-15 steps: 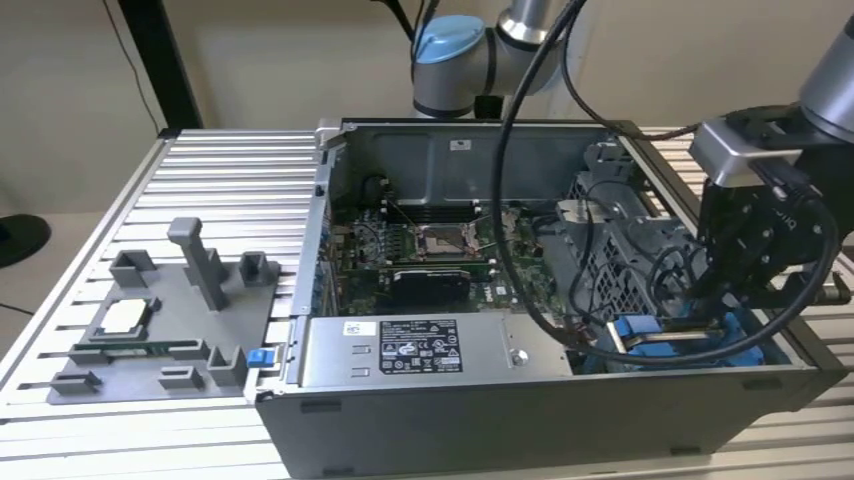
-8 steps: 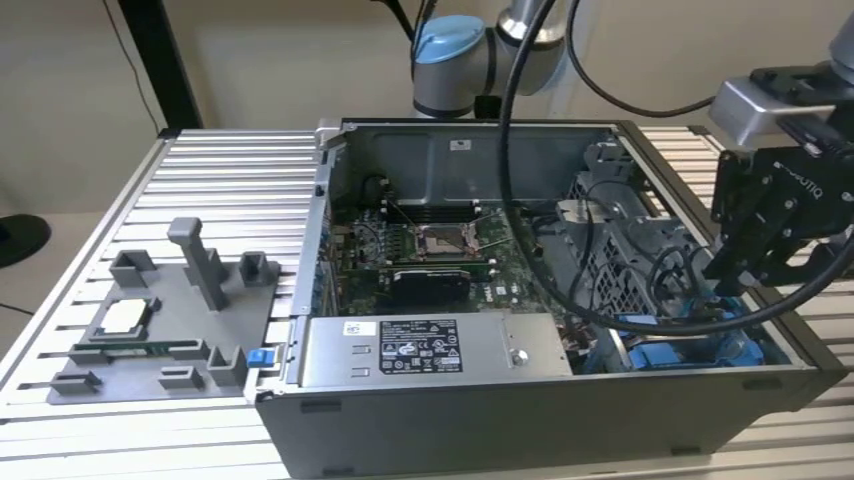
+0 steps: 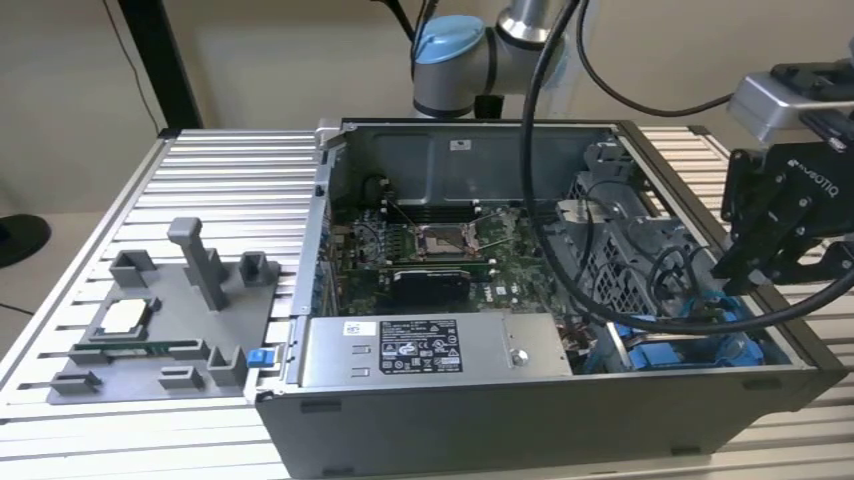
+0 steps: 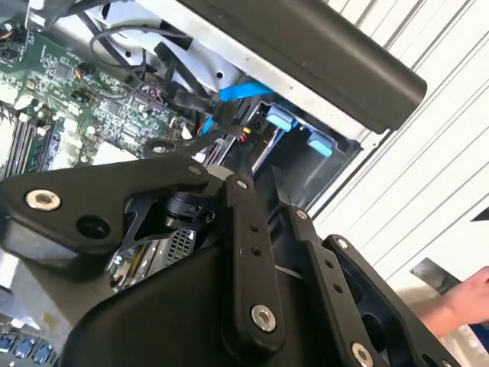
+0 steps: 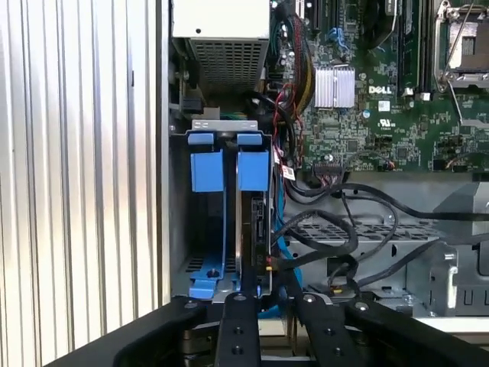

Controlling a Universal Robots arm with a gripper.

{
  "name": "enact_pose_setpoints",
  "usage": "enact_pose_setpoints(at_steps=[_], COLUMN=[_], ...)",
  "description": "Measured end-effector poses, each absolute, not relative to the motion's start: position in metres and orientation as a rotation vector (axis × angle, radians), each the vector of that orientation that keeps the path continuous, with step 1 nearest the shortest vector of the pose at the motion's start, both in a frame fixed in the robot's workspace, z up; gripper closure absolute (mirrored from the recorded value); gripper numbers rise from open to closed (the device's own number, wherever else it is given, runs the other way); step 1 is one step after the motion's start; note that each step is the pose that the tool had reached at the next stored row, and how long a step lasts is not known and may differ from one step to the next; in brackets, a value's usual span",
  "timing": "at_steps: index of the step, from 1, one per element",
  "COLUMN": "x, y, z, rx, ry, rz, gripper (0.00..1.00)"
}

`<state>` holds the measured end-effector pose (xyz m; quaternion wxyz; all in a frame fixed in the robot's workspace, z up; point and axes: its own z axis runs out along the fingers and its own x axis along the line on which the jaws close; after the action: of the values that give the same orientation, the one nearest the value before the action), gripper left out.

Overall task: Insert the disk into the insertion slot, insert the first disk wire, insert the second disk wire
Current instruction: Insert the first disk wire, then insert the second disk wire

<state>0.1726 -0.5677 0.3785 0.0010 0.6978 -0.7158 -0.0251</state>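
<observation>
My gripper (image 5: 276,300) hangs open just above the slot (image 5: 221,125). The disk (image 5: 254,222) stands on edge inside it. For the wires I should move straight and slowly, I think: black cables (image 5: 344,237) crowd one side, the case wall (image 5: 163,191) the other.

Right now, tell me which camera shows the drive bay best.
The first wrist view: it looks straight into the drive bay, with both blue tabs and its inside plain. The exterior view shows the bay at the case's corner, partly crossed by black cables. The second wrist view catches its blue tabs at an angle.
</observation>
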Motion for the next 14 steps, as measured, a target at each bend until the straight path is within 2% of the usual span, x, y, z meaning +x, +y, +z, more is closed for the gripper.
enact_pose_setpoints(at_steps=[14], x=[0.19], y=[-0.56], z=[0.382], rx=[2.176], ry=[-2.233], rz=[-0.109], gripper=[0.0])
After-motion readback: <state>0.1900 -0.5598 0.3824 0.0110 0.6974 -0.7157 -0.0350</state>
